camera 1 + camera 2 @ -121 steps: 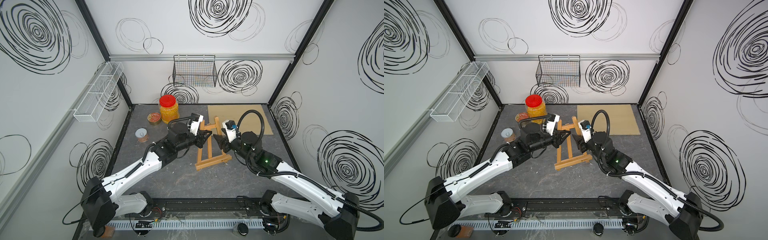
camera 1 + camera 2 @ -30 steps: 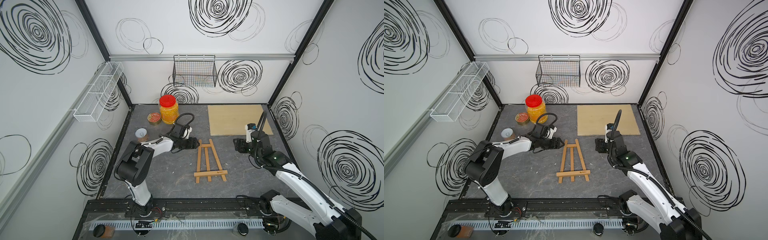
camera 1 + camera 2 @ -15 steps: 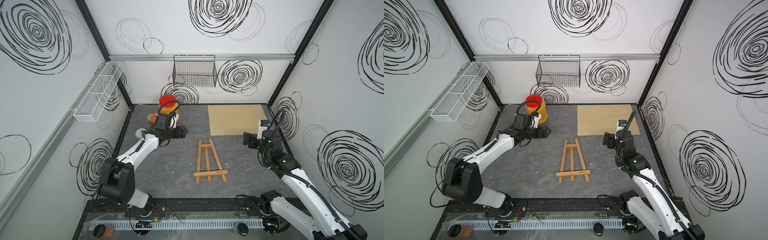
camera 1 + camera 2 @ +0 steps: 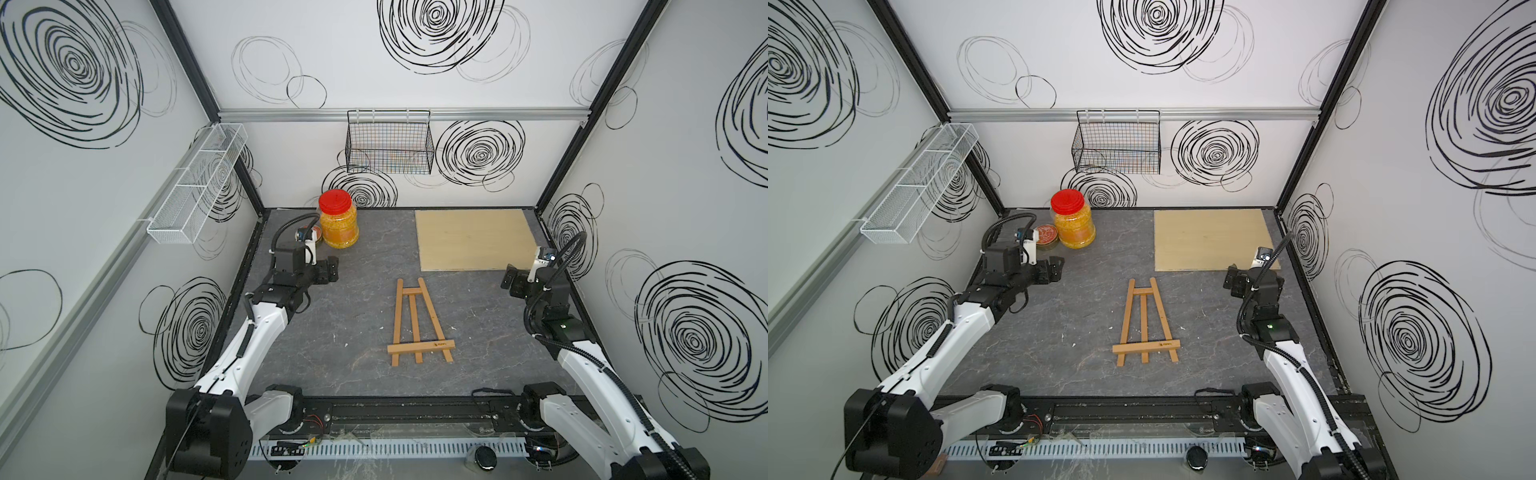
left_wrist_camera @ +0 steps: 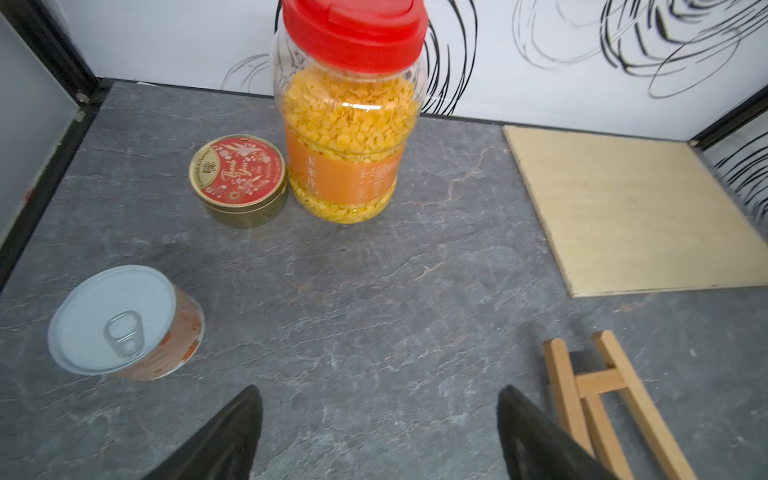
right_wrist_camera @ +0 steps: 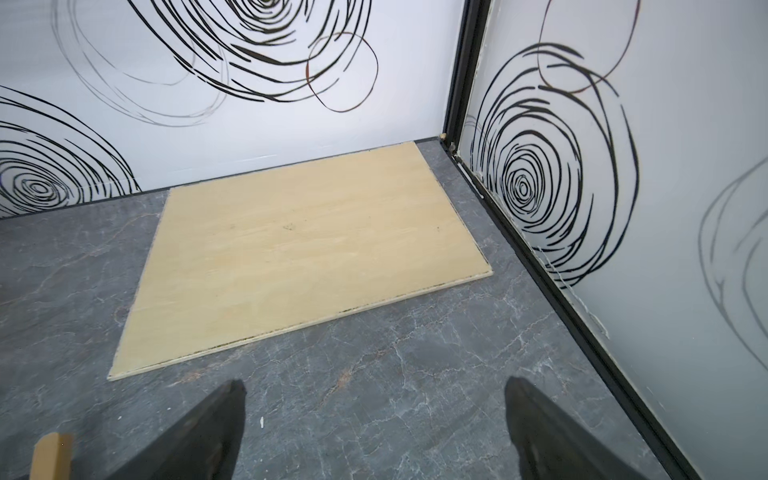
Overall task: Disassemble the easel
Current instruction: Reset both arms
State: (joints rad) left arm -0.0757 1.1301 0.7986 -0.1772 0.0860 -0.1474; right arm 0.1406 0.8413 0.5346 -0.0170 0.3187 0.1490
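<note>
Both top views look steeply down from high above the front edge of the bench (image 4: 332, 332), facing the back wall (image 4: 291, 166), far enough off to take in the whole bench; they share almost the whole scene. The left wrist view sits low and close over the bench, looking past the left gripper (image 5: 379, 390) at the jar (image 5: 349, 137). The right wrist view, equally low, looks past the right gripper (image 6: 375, 382) toward the back right corner. All four share the plywood board (image 6: 299, 257)
</note>
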